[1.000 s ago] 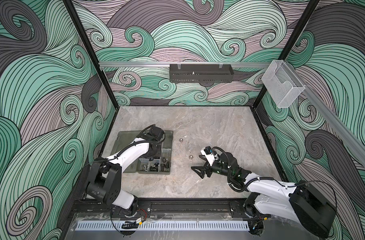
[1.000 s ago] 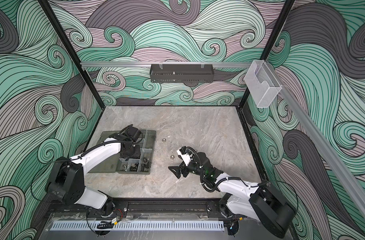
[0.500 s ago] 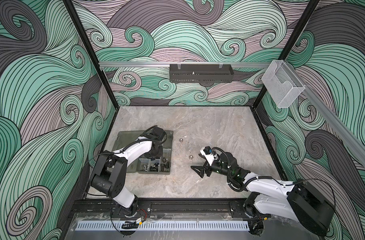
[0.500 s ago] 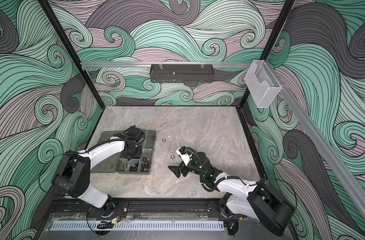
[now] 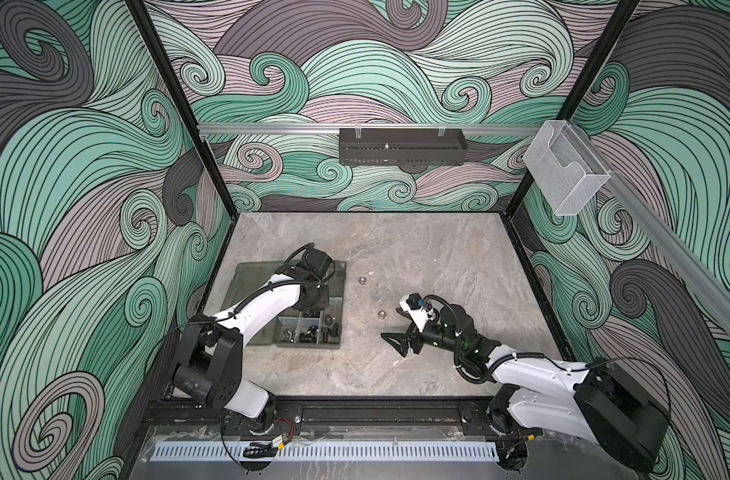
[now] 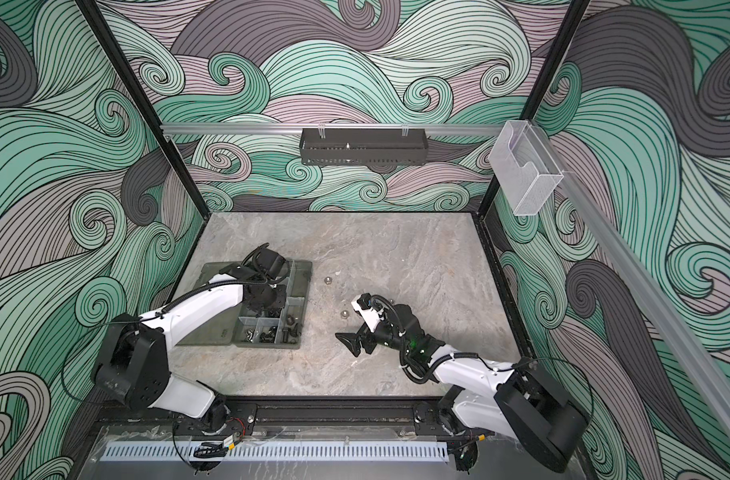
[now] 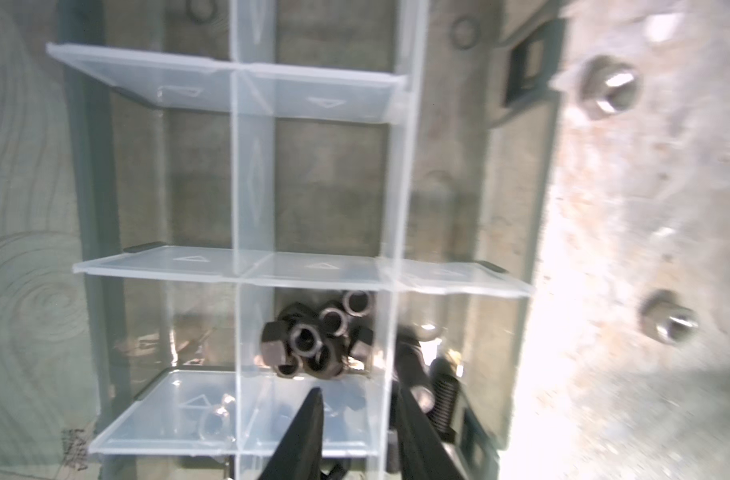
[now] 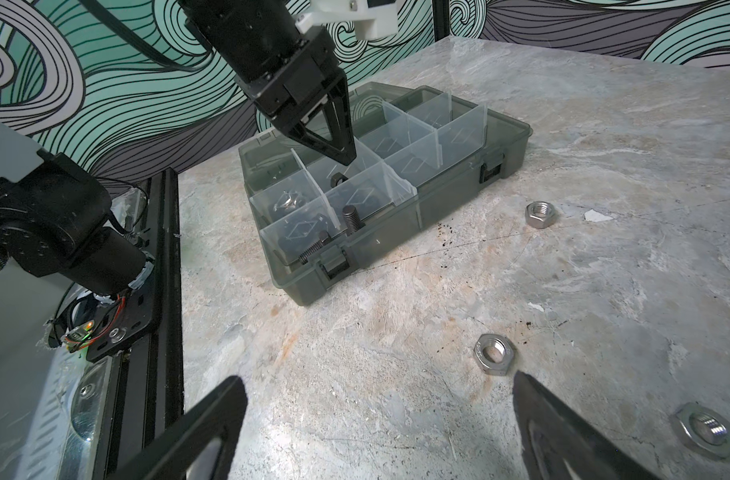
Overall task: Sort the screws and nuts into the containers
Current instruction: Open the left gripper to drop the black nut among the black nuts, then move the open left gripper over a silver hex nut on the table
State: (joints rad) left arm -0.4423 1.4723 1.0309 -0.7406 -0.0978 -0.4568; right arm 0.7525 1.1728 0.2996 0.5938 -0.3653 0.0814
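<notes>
Our left gripper (image 7: 359, 386), slightly parted and empty, hangs above the nuts (image 7: 309, 340); we shift slightly sideways, clear of the dividers (image 7: 396, 187) beside it.

No word or number can be read. Small embossed lettering (image 7: 74, 451) on the organizer lid (image 7: 30, 291) is too blurred to make out. The clear dividers (image 7: 197, 259) between the containers (image 7: 325, 187) bear raised triangle outlines.

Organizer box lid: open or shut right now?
Open. The lid lies flat beside the compartments, which are uncovered, and the left end effector hangs over them.
</notes>
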